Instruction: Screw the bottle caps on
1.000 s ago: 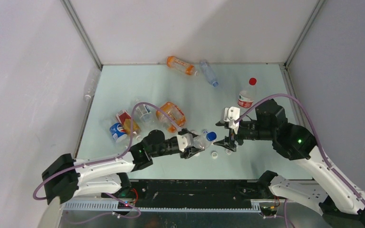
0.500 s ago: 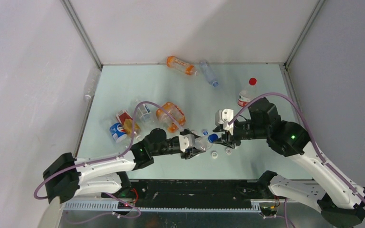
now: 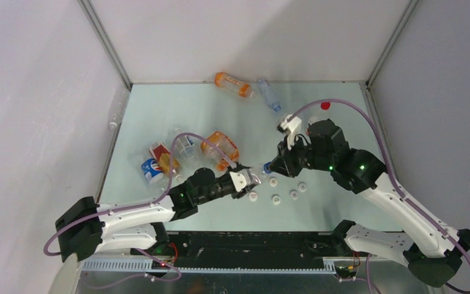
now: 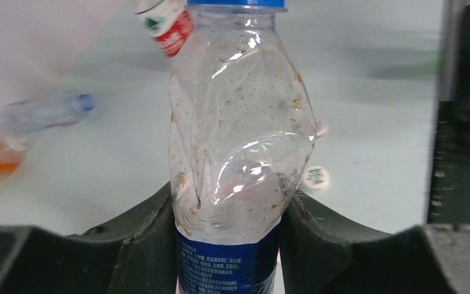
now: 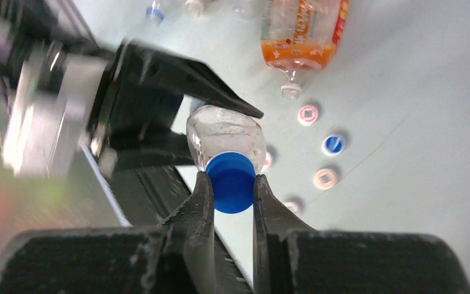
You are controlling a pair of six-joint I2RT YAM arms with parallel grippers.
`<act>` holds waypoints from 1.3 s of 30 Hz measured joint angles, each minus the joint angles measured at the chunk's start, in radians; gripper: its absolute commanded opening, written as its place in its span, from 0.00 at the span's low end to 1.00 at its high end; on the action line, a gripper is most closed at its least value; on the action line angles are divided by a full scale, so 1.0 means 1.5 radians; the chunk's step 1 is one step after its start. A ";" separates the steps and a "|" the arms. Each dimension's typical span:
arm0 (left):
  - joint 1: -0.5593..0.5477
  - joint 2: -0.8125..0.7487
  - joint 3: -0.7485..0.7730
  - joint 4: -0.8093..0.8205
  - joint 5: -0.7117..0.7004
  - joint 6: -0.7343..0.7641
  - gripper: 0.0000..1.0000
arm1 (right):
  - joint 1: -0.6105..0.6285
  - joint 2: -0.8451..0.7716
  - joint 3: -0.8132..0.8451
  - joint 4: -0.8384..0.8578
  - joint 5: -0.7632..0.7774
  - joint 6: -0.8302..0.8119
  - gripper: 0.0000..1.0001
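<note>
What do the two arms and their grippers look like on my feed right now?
Both match: the left arm and right arm have white link shells with black joints and bases. A purple cable runs along each. A green light shows on the right arm. The left gripper and right gripper have black bodies and black, scuffed fingers.

Bright blue cap [image 5: 231, 182] dead centre! The clear bottle [image 4: 238, 141] beneath it is flecked with brownish specks and has a dark blue label band with white print low down. The right gripper [image 5: 231, 184] is black, and so is the left gripper [image 4: 229, 205]. The table [image 3: 177, 110] is pale mint. The loose caps [image 3: 275, 199] are white, 2 ringed reddish, 1 blue in the middle. There's an orange bottle [image 3: 221, 149], a blue Pepsi bottle [image 3: 152, 170] and a red lid [image 3: 325, 105]. White arms [image 3: 134, 214], purple cables [image 3: 44, 248].
</note>
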 measured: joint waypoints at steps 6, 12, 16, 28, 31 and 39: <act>-0.058 0.001 -0.009 0.022 -0.187 0.086 0.23 | 0.006 0.005 -0.017 0.027 0.116 0.300 0.26; -0.066 0.001 -0.009 0.040 -0.220 0.091 0.23 | 0.017 -0.029 -0.035 0.062 0.144 0.344 0.61; -0.041 -0.003 -0.009 0.025 -0.190 0.069 0.25 | 0.018 -0.076 -0.036 0.075 0.137 0.269 0.73; -0.004 -0.024 0.017 -0.091 0.044 0.024 0.25 | 0.017 -0.155 -0.038 0.027 0.058 -0.079 0.96; -0.002 -0.023 0.029 -0.104 0.077 0.020 0.25 | 0.020 -0.162 -0.045 -0.004 0.005 -0.184 0.93; 0.001 -0.007 0.058 -0.111 0.133 0.020 0.25 | 0.051 -0.170 -0.067 -0.047 -0.067 -0.336 0.77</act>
